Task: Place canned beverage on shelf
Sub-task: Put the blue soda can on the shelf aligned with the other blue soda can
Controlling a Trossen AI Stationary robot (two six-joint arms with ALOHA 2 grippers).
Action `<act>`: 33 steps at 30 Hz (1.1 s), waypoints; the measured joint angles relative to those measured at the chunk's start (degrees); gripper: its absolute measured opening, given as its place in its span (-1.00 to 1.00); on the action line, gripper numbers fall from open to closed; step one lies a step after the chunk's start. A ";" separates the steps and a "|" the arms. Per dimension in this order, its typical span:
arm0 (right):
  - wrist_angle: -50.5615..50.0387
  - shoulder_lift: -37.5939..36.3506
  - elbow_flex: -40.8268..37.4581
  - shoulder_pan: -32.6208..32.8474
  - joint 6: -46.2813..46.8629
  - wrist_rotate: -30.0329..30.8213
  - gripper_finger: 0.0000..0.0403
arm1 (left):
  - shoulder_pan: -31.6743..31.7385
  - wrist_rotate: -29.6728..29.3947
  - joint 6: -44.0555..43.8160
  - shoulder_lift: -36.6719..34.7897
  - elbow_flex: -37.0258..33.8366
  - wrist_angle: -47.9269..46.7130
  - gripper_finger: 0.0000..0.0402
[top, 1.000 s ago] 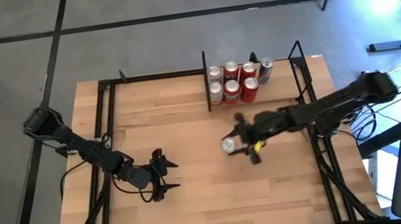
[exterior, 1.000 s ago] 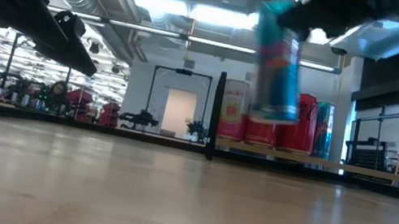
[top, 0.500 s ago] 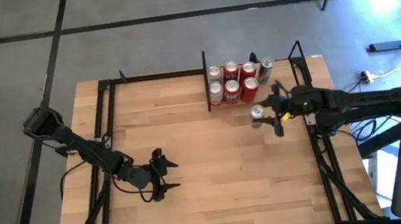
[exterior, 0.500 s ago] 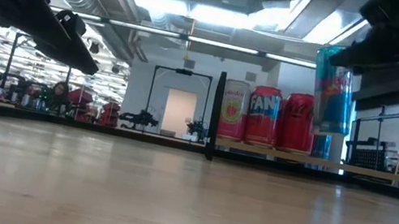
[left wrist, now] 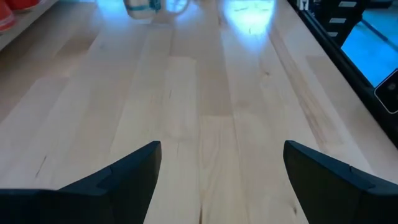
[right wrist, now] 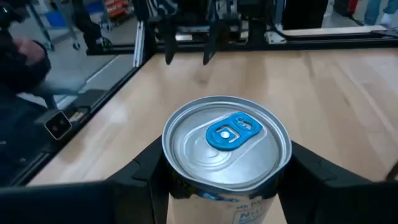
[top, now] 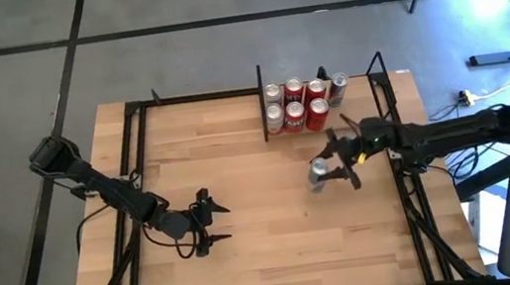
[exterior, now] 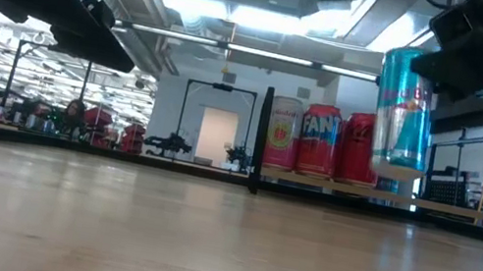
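Note:
A teal canned beverage (top: 318, 171) with a blue pull tab (right wrist: 231, 132) hangs upright above the table (exterior: 404, 109), in front of the shelf. My right gripper (top: 331, 164) is shut on it, reaching in from the table's right. The shelf (top: 264, 113) is the bay at the far edge behind a black divider plate. Several cans (top: 295, 105) stand on its wood floor. My left gripper (top: 214, 222) hovers open over the left half of the table, with nothing between its fingers (left wrist: 127, 174). My right gripper pinches the can's side wall just under the top rim (right wrist: 168, 165), one finger (right wrist: 140, 174) on each side. The fingers come nearly level from the table's right side. The can stands upright in the hold, its bottom (exterior: 395, 169) lifted clear of the table.
Red cans (exterior: 320, 140) fill the shelf's middle, and a slim can (top: 337, 87) stands at its right. Black frame rails (top: 408, 191) run along the table's sides. Bare wood (top: 254, 203) lies between the two grippers.
My right gripper has carried the can from the table's middle toward the right and far side, up to the shelf's front, then come back a little toward the near edge. The can, tilted at first, now hangs upright. The gripper has stayed shut on it.

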 joint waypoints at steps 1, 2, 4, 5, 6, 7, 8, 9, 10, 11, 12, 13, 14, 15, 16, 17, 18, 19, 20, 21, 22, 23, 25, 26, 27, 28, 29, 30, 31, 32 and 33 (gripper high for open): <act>1.04 1.79 0.05 0.91 -0.04 0.88 -0.02 | 0.00 0.02 0.01 0.00 0.00 0.05 0.60; 1.75 3.73 0.03 1.78 -0.03 1.48 -0.02 | 0.00 0.02 0.02 0.00 0.00 0.02 0.60; 3.33 7.28 -0.23 3.14 -0.04 2.30 -0.02 | 0.00 0.01 0.05 0.00 0.00 -0.01 0.60; 4.97 8.76 -0.23 3.66 -0.09 2.46 -0.02 | 0.00 0.00 0.05 0.01 0.00 -0.02 0.60; 6.88 10.00 -0.12 3.96 -0.07 2.55 -0.02 | 0.00 -0.03 0.07 0.00 0.00 -0.01 0.60; 8.10 11.05 0.02 4.02 -0.06 2.94 -0.02 | 0.00 -0.04 0.07 -0.01 0.00 -0.03 0.60; 8.96 12.11 0.02 4.00 -0.05 3.54 -0.02 | 0.00 -0.04 0.07 -0.01 0.00 -0.03 0.60; 9.50 13.18 0.02 3.98 -0.02 4.10 -0.02 | 0.00 -0.04 0.07 -0.01 0.00 -0.03 0.60; 9.80 14.20 0.00 3.98 0.00 4.51 -0.02 | 0.00 -0.04 0.06 -0.01 0.00 -0.06 0.60; 9.90 14.86 -0.06 3.97 0.00 4.55 -0.02 | 0.00 -0.04 0.07 -0.01 0.00 -0.07 0.60; 10.40 15.36 -0.09 3.90 0.00 4.71 -0.02 | 0.00 -0.04 0.05 -0.01 0.00 -0.06 0.60; 11.12 15.72 -0.08 3.92 0.02 4.82 -0.02 | 0.00 -0.04 0.07 0.00 0.00 -0.09 0.60; 11.40 16.11 -0.01 3.92 0.03 5.05 -0.02 | 0.00 -0.04 0.06 -0.01 0.00 -0.13 0.60; 11.36 16.52 -0.01 3.94 0.10 5.43 -0.02 | 0.00 -0.04 0.06 -0.01 0.00 -0.13 0.60; 11.11 16.96 -0.01 3.94 0.28 5.44 -0.02 | 0.00 -0.04 0.07 -0.01 0.00 -0.14 0.60; 10.83 17.37 -0.02 3.94 0.37 5.44 -0.02 | 0.00 -0.04 0.07 -0.01 0.00 -0.16 0.60; 10.82 17.50 -0.03 3.94 0.58 5.47 -0.02 | 0.00 -0.07 0.07 -0.01 0.00 -0.14 0.60; 10.97 17.50 -0.03 3.94 0.60 5.50 -0.02 | 0.00 -0.07 0.07 -0.01 0.00 -0.14 0.60; 11.14 17.52 -0.03 3.94 0.91 5.52 -0.02 | 0.00 -0.02 0.07 -0.01 0.00 -0.15 0.60; 11.09 17.56 -0.03 3.96 1.77 5.91 -0.02 | 0.00 0.25 0.04 -0.01 0.00 -0.15 0.60; 10.90 17.56 -0.03 3.98 2.69 6.78 -0.02 | 0.00 0.94 0.04 -0.01 0.00 -0.14 0.60; 10.92 17.56 -0.03 3.98 3.02 7.38 -0.02 | 0.01 1.43 0.04 -0.01 0.00 -0.14 0.60; 10.91 17.56 -0.03 3.96 3.25 8.00 0.14 | 0.00 1.95 0.04 -0.01 0.00 -0.14 0.60; 10.90 17.56 -0.03 3.97 3.26 8.02 0.24 | 0.00 1.97 0.04 -0.01 0.00 -0.14 0.60; 10.94 17.56 -0.03 3.96 3.41 7.98 0.35 | 0.00 1.97 0.04 -0.01 0.00 -0.16 0.60; 11.28 17.56 -0.01 3.97 3.68 7.98 0.46 | 0.02 1.97 0.02 -0.01 0.00 -0.14 0.60; 11.35 17.52 -0.01 3.98 4.06 7.94 0.56 | 0.01 1.97 0.02 -0.01 0.00 -0.14 0.60; 11.31 17.52 -0.01 3.98 4.34 7.94 0.64 | 0.02 1.97 0.03 -0.01 0.00 -0.14 0.60; 11.18 17.54 -0.01 3.98 4.50 7.94 0.71 | 0.01 1.99 0.03 -0.01 0.00 -0.16 0.60; 11.14 17.54 -0.01 3.98 4.50 7.88 0.77 | 0.01 2.01 0.02 -0.01 0.00 -0.15 0.60; 11.16 17.47 0.01 3.97 4.68 7.87 0.82 | 0.00 2.03 0.02 -0.01 0.00 -0.14 0.60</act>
